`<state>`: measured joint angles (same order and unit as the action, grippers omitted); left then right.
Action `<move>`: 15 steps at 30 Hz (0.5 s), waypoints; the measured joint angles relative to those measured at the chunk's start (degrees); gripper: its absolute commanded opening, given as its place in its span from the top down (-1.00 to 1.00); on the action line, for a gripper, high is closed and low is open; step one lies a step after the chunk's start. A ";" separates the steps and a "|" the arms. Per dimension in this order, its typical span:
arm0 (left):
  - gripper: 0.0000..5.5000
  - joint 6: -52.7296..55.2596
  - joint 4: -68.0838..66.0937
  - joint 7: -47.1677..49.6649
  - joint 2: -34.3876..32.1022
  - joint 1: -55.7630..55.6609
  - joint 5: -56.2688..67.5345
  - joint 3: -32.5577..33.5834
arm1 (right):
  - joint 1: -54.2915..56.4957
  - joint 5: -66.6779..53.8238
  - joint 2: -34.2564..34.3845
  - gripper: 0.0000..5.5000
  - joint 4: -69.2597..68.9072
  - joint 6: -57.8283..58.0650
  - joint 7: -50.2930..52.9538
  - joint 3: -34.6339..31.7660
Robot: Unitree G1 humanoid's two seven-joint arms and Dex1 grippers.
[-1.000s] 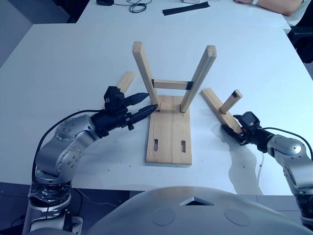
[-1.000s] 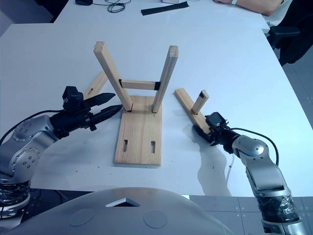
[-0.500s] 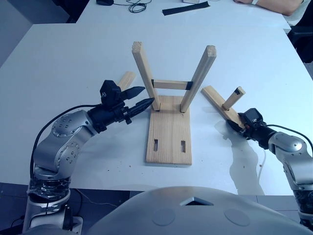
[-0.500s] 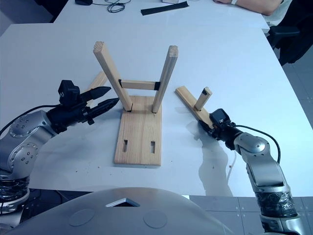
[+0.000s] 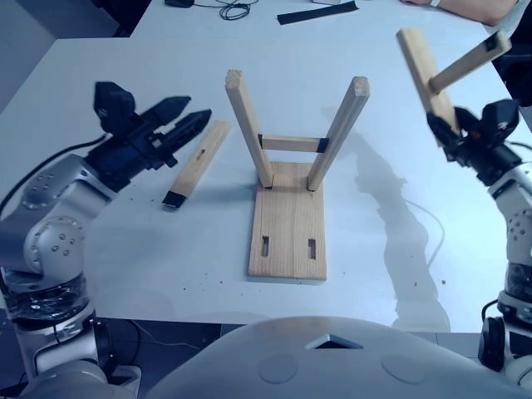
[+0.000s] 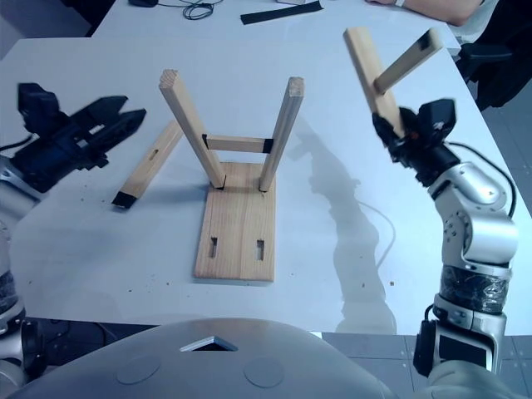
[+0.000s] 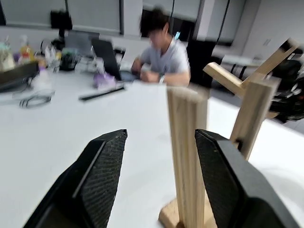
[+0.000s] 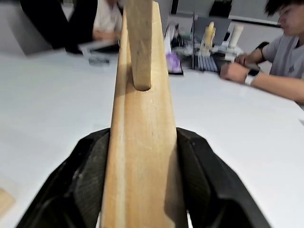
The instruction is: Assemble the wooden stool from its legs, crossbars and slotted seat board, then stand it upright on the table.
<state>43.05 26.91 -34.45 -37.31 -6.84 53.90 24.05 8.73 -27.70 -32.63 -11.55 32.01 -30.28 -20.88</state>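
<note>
The slotted seat board (image 5: 288, 233) lies flat mid-table with two legs (image 5: 248, 125) standing in its far slots, joined by a crossbar (image 5: 289, 144). A loose leg (image 5: 195, 161) with a black tip lies on the table to their left. My right gripper (image 5: 449, 126) is raised high at the right, shut on a second leg (image 5: 424, 71) that carries a crossbar (image 5: 465, 61) plugged into it; the right wrist view has this leg (image 8: 141, 142) between the fingers (image 8: 83, 185). My left gripper (image 5: 181, 116) hangs open above the table, left of the loose leg, with nothing in it.
Black cables (image 5: 233, 10) and a dark strip (image 5: 316, 12) lie on the far table. A person's arm (image 5: 465, 8) rests at the far right. Bare white tabletop (image 5: 125, 249) surrounds the seat board.
My right gripper has lifted the leg with its crossbar off the table, up and toward the far right. My left gripper has pulled back left and risen away from the seat board.
</note>
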 measured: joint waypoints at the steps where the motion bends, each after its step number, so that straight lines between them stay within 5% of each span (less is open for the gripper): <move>1: 0.04 0.66 -0.16 0.05 0.09 -0.63 2.67 0.41 | 0.59 -4.02 0.10 0.25 -0.65 2.18 -1.02 -1.07; 11: 0.04 4.61 -0.11 3.33 3.83 -7.46 21.03 -3.71 | 10.24 -43.94 -5.16 0.25 -9.72 20.44 -11.81 -4.60; 15: -0.16 5.28 0.36 6.06 4.78 -7.99 26.93 -5.56 | 11.56 -49.54 -6.33 0.25 -10.02 22.63 -13.01 -3.15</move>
<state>48.33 27.27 -28.39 -32.53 -14.83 80.83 18.50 20.29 -77.24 -38.95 -21.57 54.65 -43.29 -24.02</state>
